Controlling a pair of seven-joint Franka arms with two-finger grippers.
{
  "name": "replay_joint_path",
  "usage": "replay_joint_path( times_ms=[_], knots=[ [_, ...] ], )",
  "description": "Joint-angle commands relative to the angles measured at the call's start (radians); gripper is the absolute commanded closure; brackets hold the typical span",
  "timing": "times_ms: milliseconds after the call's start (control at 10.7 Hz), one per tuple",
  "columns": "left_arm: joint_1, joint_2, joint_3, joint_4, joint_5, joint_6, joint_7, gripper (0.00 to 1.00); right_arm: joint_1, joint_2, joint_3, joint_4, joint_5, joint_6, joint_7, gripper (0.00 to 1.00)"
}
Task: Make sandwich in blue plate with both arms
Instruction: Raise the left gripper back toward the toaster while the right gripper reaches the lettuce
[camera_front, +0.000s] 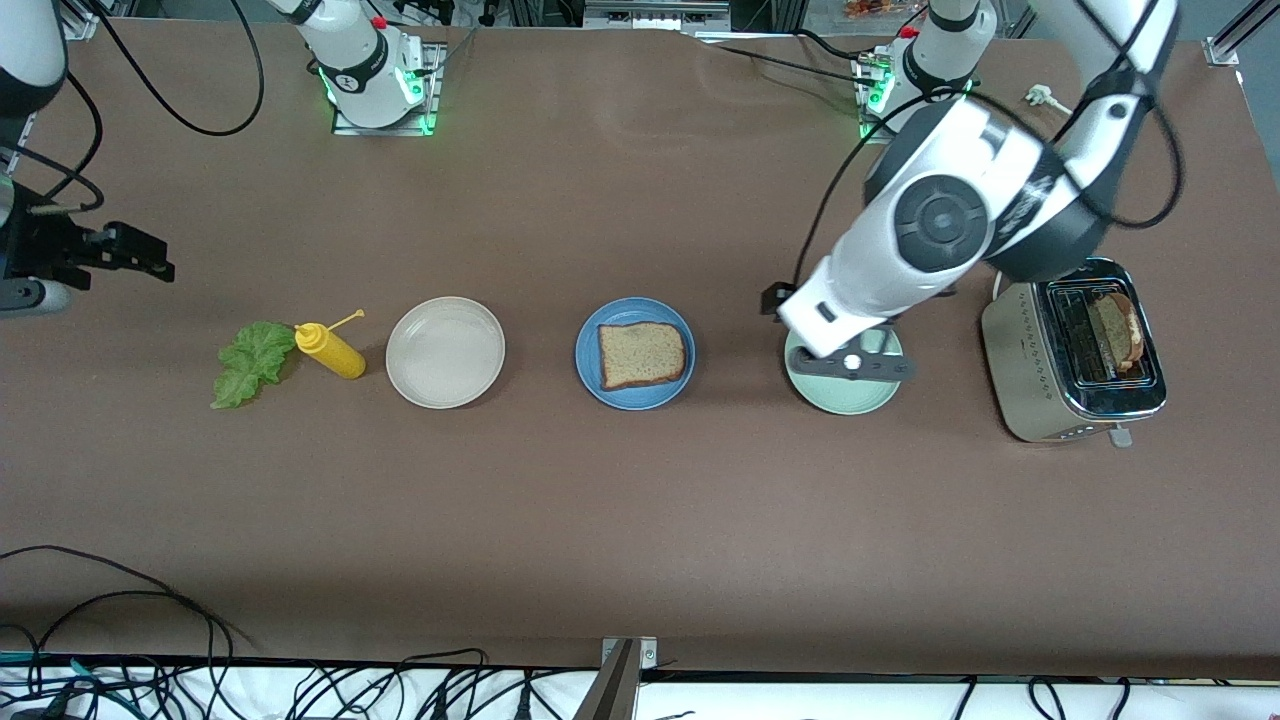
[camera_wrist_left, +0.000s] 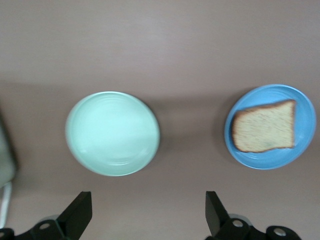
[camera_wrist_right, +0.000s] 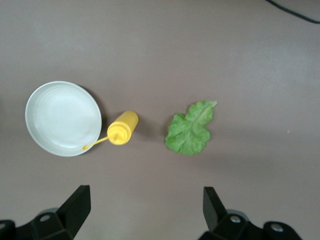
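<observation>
Blue plate (camera_front: 636, 395) sits mid-desk with one bread slice (camera_front: 641, 354) lying flat on it, roughly centred, crust all round. Same pair shows in the left wrist view: plate (camera_wrist_left: 260, 160), slice (camera_wrist_left: 265, 126).

Second bread slice (camera_front: 1115, 332) stands upright in one slot of the toaster (camera_front: 1020, 345), which is at the left arm's end of the desk.

Lettuce leaf (camera_front: 248, 363) lies flat on the bare desk (camera_front: 640, 520) toward the right arm's end, just beside the yellow squeeze bottle (camera_front: 331, 350). The bottle lies on its side, nozzle strap pointing toward the beige plate (camera_front: 445, 352). Right wrist view has all three: leaf (camera_wrist_right: 191, 128), bottle (camera_wrist_right: 122, 128), beige plate (camera_wrist_right: 62, 118), with the bottle's strap tip reaching over the plate rim. Beige plate holds nothing.

Pale green plate (camera_front: 850, 400) sits between the blue plate and the toaster, nothing on it; it is plain in the left wrist view (camera_wrist_left: 113, 133).

Left hand (camera_front: 858, 366) hangs over the green plate, wrist pointing straight down. In its own wrist view the hand (camera_wrist_left: 146, 215) has its two fingers (camera_wrist_left: 80, 212) wide apart, nothing between them.

Right hand is outside the front view's clear area; only the arm's black wrist hardware shows at the frame edge near the right arm's end. Its wrist view shows the hand (camera_wrist_right: 145, 212) over the desk near the bottle and leaf, fingers (camera_wrist_right: 212, 207) spread apart, holding nothing.
</observation>
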Motion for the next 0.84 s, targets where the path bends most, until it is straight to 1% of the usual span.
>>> replay_joint_path(
  times_ms=[0, 94, 188, 375, 562, 656, 750],
  knots=[
    [-0.001, -0.109, 0.113, -0.027, 0.017, -0.075, 0.005, 0.00, -0.024, 0.093, -0.008, 0.012, 0.005, 0.050, -0.018, 0.00],
    [0.002, -0.132, 0.145, -0.029, 0.017, -0.086, 0.014, 0.00, -0.037, 0.122, -0.016, 0.012, 0.002, 0.091, -0.019, 0.00],
    [0.006, -0.161, 0.175, -0.046, 0.017, -0.088, 0.084, 0.00, -0.057, 0.150, -0.019, 0.010, 0.002, 0.115, -0.021, 0.00],
    [0.011, -0.222, 0.269, -0.056, -0.011, -0.098, 0.229, 0.00, -0.096, 0.222, -0.019, 0.010, 0.014, 0.142, -0.019, 0.00],
    [0.013, -0.274, 0.388, -0.063, -0.105, -0.103, 0.378, 0.00, -0.106, 0.259, -0.019, 0.007, 0.010, 0.158, -0.024, 0.00],
    [0.009, -0.294, 0.439, -0.061, -0.137, -0.103, 0.441, 0.00, -0.101, 0.272, -0.017, -0.003, 0.010, 0.164, -0.024, 0.00],
    [0.000, -0.313, 0.479, -0.064, -0.142, -0.105, 0.481, 0.00, -0.106, 0.314, -0.017, -0.002, 0.013, 0.171, -0.024, 0.00]
  ],
)
